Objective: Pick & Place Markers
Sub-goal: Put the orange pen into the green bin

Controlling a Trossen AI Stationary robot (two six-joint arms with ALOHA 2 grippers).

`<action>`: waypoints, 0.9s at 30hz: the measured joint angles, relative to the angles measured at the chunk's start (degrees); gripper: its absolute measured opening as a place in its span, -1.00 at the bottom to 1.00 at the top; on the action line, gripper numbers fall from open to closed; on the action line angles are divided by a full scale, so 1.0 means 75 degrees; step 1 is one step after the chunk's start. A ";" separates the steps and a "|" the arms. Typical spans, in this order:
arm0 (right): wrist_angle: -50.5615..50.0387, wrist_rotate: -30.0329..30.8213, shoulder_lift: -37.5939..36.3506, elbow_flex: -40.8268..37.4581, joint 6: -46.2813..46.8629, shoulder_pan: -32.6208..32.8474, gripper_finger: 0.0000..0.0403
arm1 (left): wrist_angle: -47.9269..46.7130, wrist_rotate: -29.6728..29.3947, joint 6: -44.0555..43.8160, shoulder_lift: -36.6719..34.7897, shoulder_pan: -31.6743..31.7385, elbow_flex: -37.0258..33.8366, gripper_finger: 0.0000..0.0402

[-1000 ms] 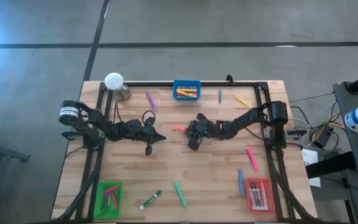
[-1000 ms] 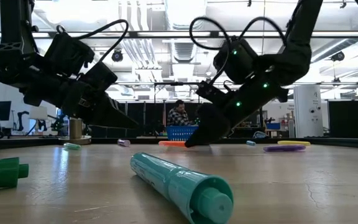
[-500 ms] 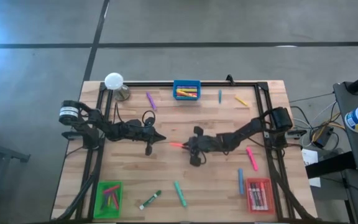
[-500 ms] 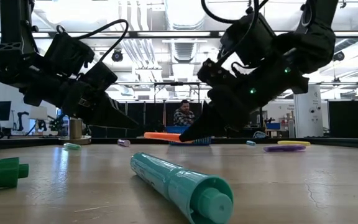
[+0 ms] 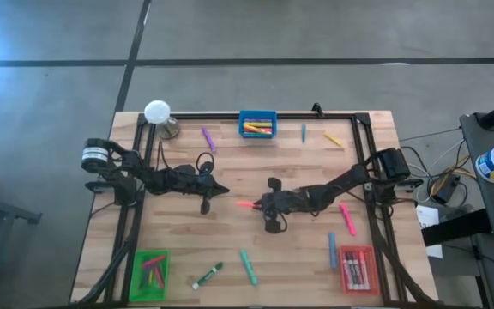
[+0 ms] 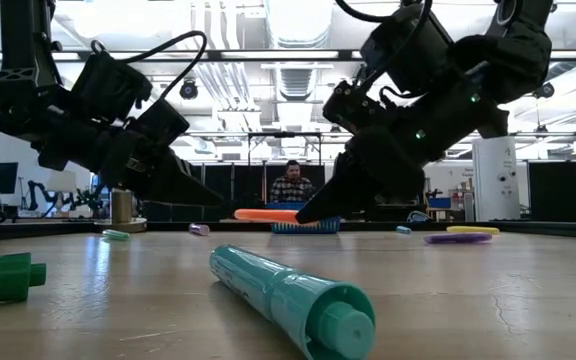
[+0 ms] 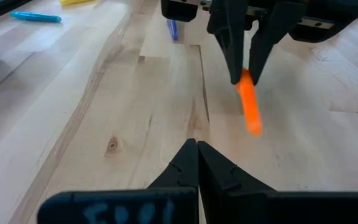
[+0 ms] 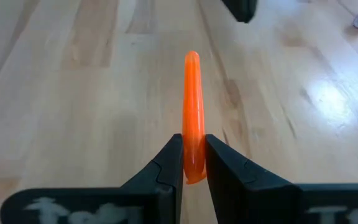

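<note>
Right gripper (image 8: 193, 163) was clamped on one end of the orange marker (image 8: 192, 106), which stuck out forward past its fingertips, held above mid-table. Left gripper (image 7: 197, 155) was fully closed, empty, nearby.

You are looking at a pale butcher-block wooden table (image 5: 230, 240) standing on a grey concrete floor (image 5: 316, 30) crossed by dark seams. Beyond it, rows of bright ceiling lights (image 6: 268, 70) run overhead, and a seated person (image 6: 290, 186) shows far behind.
</note>
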 joint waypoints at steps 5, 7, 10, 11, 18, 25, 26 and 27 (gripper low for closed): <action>-0.0004 0.0000 0.0000 -0.0018 -0.0021 0.0028 -0.74 | 0.0001 0.0000 0.0000 0.0000 0.0000 0.0044 -1.00; -0.0014 0.0000 0.0000 -0.0029 -0.0021 0.0040 -0.74 | 0.0004 0.0000 0.0000 0.0000 -0.0002 0.0047 -1.00; -0.0002 -0.0004 0.0000 -0.0035 -0.0021 0.0072 -0.74 | 0.0004 0.0003 -0.0302 -0.0001 -0.0002 0.0059 -1.00; -0.0005 -0.0008 0.0000 -0.0036 -0.0021 0.0076 -0.74 | 0.0002 0.0004 -0.0430 -0.0003 0.0000 0.0065 -1.00; 0.0000 -0.0006 0.0000 -0.0041 -0.0024 0.0083 -0.74 | -0.0142 -0.0071 -0.1629 -0.0003 -0.0001 0.0212 -0.99; 0.0006 -0.0006 0.0000 -0.0041 -0.0029 0.0081 -0.74 | -0.1002 0.0125 -0.1467 -0.0003 0.0000 0.0620 -0.95; 0.0006 -0.0006 0.0000 -0.0041 -0.0027 0.0080 -0.74 | -0.1133 0.0183 -0.1463 -0.0003 0.0000 0.0699 -0.95; 0.0008 -0.0008 0.0000 -0.0041 -0.0028 0.0080 -0.74 | -0.1248 0.0217 -0.1460 -0.0003 -0.0001 0.0775 -0.95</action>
